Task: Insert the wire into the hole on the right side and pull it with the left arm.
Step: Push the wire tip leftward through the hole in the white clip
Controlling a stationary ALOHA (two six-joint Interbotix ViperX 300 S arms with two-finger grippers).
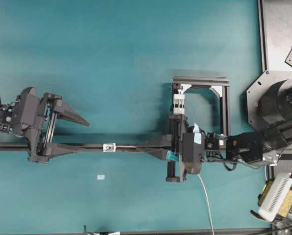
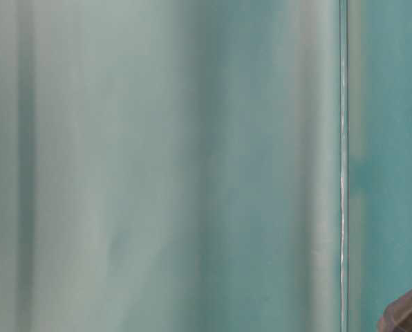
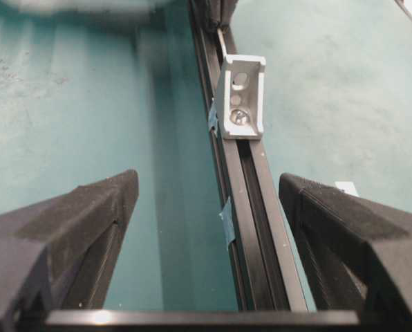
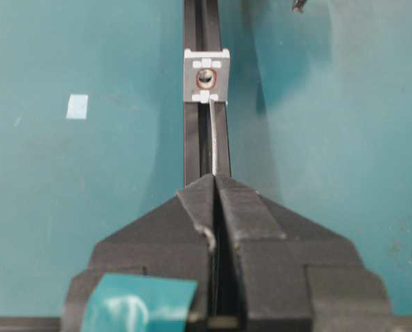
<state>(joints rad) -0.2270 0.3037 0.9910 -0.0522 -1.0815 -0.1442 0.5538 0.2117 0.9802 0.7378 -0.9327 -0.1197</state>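
Centrally in the right wrist view, the wire (image 4: pixel 213 142) is pinched between the closed fingers of the right gripper (image 4: pixel 214 181), its tip just below the hole (image 4: pixel 205 75); the left gripper (image 3: pixel 206 200) is spread wide around the black rail (image 3: pixel 251 207), lower frame

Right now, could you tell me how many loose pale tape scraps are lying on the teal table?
1: the pale tape scrap lies on the table just below the black rail, near the white block. Others may be hidden under the arms.
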